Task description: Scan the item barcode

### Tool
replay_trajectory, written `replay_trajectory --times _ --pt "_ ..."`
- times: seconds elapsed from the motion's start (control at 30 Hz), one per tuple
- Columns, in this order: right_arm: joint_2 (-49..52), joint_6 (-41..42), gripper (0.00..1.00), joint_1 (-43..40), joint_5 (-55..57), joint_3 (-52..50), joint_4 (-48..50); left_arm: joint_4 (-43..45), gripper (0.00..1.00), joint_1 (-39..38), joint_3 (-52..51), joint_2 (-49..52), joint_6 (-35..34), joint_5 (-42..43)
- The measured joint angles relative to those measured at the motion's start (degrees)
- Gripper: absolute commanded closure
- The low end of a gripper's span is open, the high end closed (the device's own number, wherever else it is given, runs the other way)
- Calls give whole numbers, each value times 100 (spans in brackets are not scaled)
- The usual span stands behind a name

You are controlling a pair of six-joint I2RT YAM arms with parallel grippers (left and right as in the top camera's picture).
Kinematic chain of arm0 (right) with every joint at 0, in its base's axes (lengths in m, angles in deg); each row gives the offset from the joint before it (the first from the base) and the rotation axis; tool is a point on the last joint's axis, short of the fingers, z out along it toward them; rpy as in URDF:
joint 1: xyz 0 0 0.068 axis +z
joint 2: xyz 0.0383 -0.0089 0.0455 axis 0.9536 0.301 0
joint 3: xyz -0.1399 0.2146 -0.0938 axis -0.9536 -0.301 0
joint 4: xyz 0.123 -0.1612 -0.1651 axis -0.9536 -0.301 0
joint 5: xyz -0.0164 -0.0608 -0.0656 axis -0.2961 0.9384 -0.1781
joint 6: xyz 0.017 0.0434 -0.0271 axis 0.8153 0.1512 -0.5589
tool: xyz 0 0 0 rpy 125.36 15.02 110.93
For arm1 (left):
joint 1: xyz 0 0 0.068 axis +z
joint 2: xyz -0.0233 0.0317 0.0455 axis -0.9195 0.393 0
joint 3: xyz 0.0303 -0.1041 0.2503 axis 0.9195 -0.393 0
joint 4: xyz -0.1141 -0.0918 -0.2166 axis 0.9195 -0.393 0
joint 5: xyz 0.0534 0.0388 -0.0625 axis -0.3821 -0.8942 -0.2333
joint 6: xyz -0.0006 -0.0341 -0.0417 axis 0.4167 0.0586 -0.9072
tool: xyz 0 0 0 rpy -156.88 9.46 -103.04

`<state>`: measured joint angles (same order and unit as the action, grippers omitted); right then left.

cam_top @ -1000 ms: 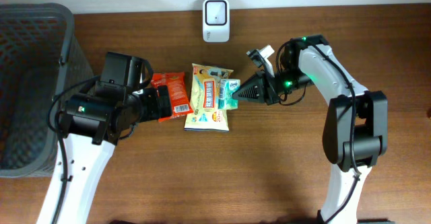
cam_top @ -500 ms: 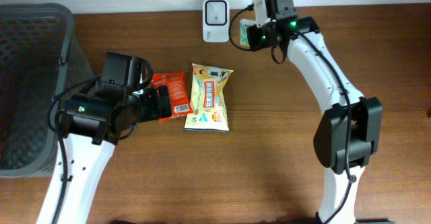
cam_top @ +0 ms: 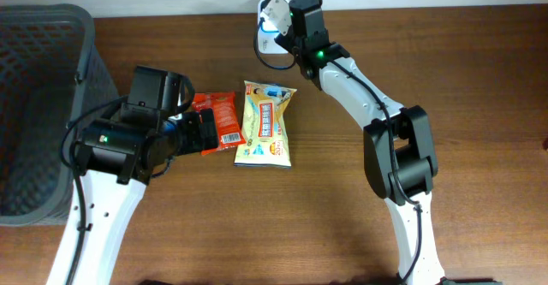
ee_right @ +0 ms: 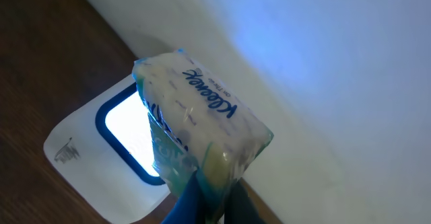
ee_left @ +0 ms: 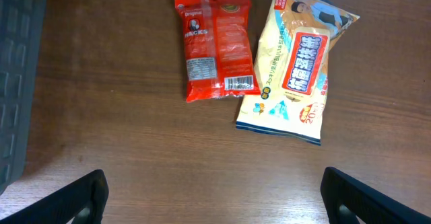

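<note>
Right arm: a small white and pale-green plastic tissue pack printed "Kleenex" is pinched at its lower edge by the right gripper, whose jaws are drawn narrow on the wrapper. The pack is held just in front of the lit window of a white rounded-rectangle barcode scanner at the far edge of the brown wooden table. Whether pack and scanner touch cannot be told.

Left arm: the left gripper is held above bare wood with its jaws spread wide. Ahead of it, a red foil snack packet and a yellow printed plastic packet are laid flat side by side, edges meeting. A dark grey mesh basket is noted at the table's left end.
</note>
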<state>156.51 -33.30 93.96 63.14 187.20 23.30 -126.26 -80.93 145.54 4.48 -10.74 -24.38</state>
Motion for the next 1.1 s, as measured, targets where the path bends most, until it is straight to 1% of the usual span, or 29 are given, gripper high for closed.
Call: replay_trajectory --times 0.07,0.1,0.17,0.27,0.33,0.37,0.43,0.47,0.53,0.57,0.6,0.77,0.8,0.83,0.87,0.9,1.0,1.1 --pt "0 116 96 0 129 0 13 0 1 0 0 0 0 0" --pt "0 306 96 -11 280 2 9 0 1 0 0 0 0 0" --pt "-2 940 96 -66 732 61 -153 0 1 0 0 0 0 0" --pt "-232 1985 96 -455 933 92 -970 2 1 0 0 0 0 0" --pt "-684 3115 96 -1187 1012 127 -1897 -9 1 0 0 0 0 2" --pt "-944 3644 96 -1725 1058 140 -2358 -2 1 0 0 0 0 2" --pt "-1211 4249 96 -2695 1095 256 -3287 0 1 0 0 0 0 2" --pt "-1276 4518 96 -3327 1163 269 -3768 -2 1 0 0 0 0 2" --pt "-1263 4767 96 -4227 1182 254 -4404 0 1 0 0 0 0 2" --pt "-1261 4817 96 -4529 1185 249 -4599 0 1 0 0 0 0 0" --pt "-1259 4907 96 -5042 1193 245 -4708 0 1 0 0 0 0 0" --pt "-990 4981 96 -6035 555 219 -4640 0 1 0 0 0 0 2" --pt "-894 4983 82 -6153 498 212 -4634 0 1 0 0 0 0 0" --pt "-802 4986 52 -6234 461 205 -4629 0 1 0 0 0 0 0" --pt "-691 4994 35 -6297 431 190 -4631 0 1 0 0 0 0 2" --pt "-586 5018 24 -6330 411 164 -4662 0 1 0 0 0 0 2" --pt "-531 5034 8 -6328 343 149 -4752 0 1 0 0 0 0 0" --pt "-586 5145 5 -6299 326 149 -4839 -2 1 0 0 0 0 2"
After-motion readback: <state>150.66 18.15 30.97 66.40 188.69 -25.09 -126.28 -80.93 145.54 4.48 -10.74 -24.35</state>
